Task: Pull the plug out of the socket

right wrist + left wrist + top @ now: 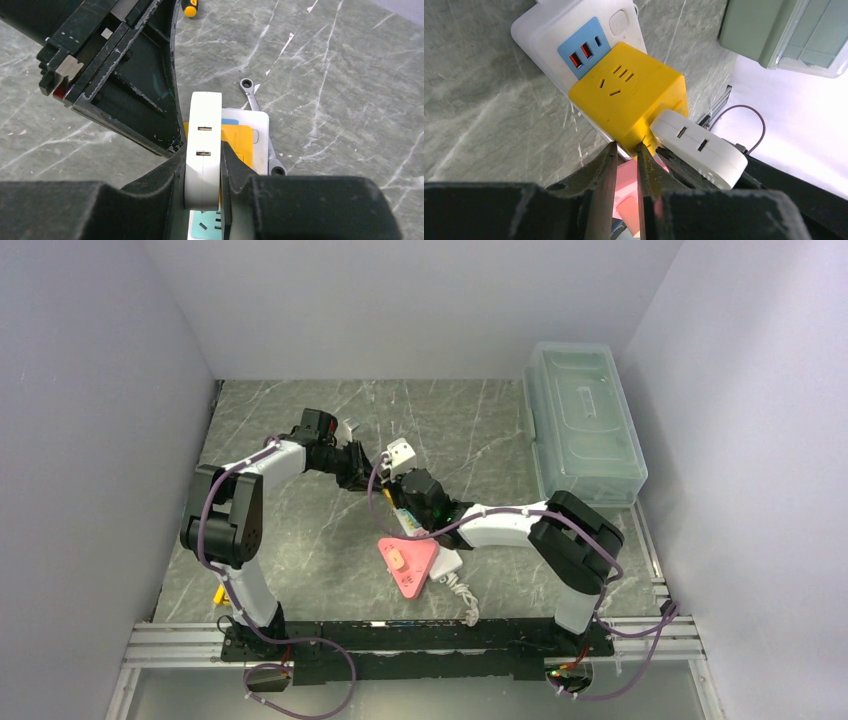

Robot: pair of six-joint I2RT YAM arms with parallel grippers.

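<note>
Socket point(546, 27) was lying on the table point(480, 430) about mid-way, running near-to-far between the two arms; the cord point(462, 598) trailed off its near end toward the rail. From the top view the pink face point(405, 562) was closest to the bases; further along came the teal face point(205, 227), then the yellow block point(624, 95), then the blue USB face point(584, 47) at the far end next to a white button.

Right tool point(202, 167) was clamped on the plug point(202, 150), a flat white thing with two slots on its edge; one finger sat on each broad side with no gap visible. The plug was right up against the side of the yellow block; honestly couldn't tell whether its prongs were still seated.

Left tool point(625, 150) was nearly closed, just a thin slit between its fingers point(606, 167) with pink showing through; the tips were down at the foot of the yellow block, right beside the plug; couldn't tell if they were actually pinching anything or only pressing there.

Other bits: a wrench point(247, 89) poked out from under the far end of the socket; a screwdriver point(190, 7) with a yellow and black handle lay well off to the side; a clear lidded bin point(585, 420) sat at the far right of the table.
</note>
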